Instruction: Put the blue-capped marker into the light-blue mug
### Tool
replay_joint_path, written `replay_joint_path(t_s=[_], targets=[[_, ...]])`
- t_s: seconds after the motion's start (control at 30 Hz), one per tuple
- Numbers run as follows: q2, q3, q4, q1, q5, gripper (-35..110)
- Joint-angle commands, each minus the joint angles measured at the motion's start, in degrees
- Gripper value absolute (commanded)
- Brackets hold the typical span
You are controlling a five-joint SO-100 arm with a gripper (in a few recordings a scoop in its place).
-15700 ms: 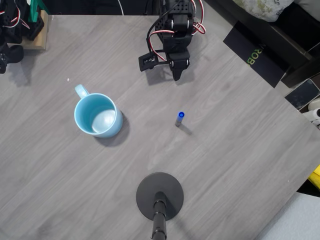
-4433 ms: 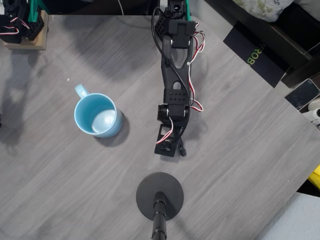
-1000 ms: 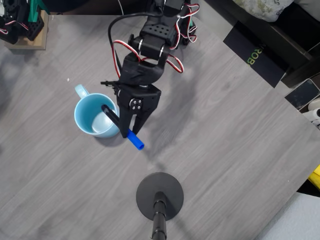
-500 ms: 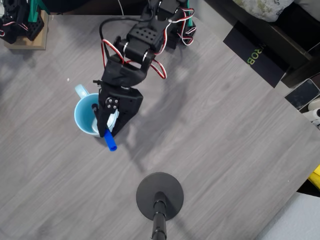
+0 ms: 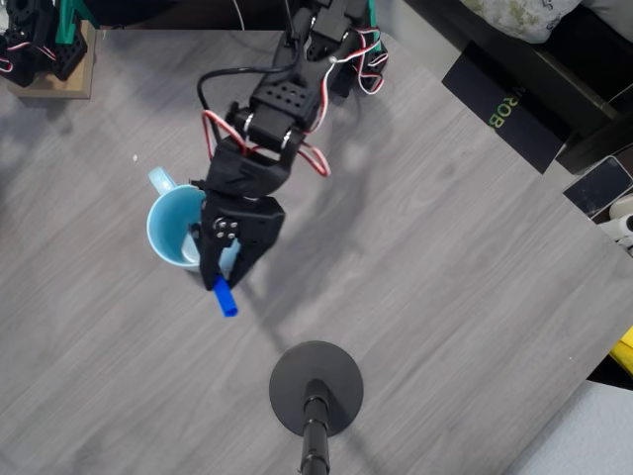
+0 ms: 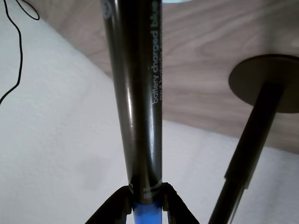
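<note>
In the overhead view the gripper (image 5: 224, 265) hangs over the near rim of the light-blue mug (image 5: 170, 223), its jaws closed on the blue-capped marker (image 5: 226, 297). The wrist view confirms the hold: both fingers pinch the black barrel (image 6: 138, 93) just above the blue cap. From above, the cap pokes out past the mug's rim on the side away from its handle, while the barrel runs back under the gripper toward the mug's opening; whether its far end is already inside I cannot tell. The likely trouble is the tilt: let go like this, with the cap end outside the rim, the marker could pivot on the edge and tip onto the grey wood-grain table (image 5: 445, 257) beside the mug, or knock the mug.
</note>
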Motion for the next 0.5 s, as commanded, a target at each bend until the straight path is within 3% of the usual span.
replay_joint_path(t_s=[0.0, 0.13, 0.27, 0.47], targets=[[0.09, -1.05, -0.79, -0.53, 0.79, 0], [-0.62, -0.26, -0.79, -0.18, 2.11, 3], [-0.53, 0.88, -0.79, -0.09, 4.39, 15], [0.18, 1.05, -0.70, 0.00, 4.66, 17]])
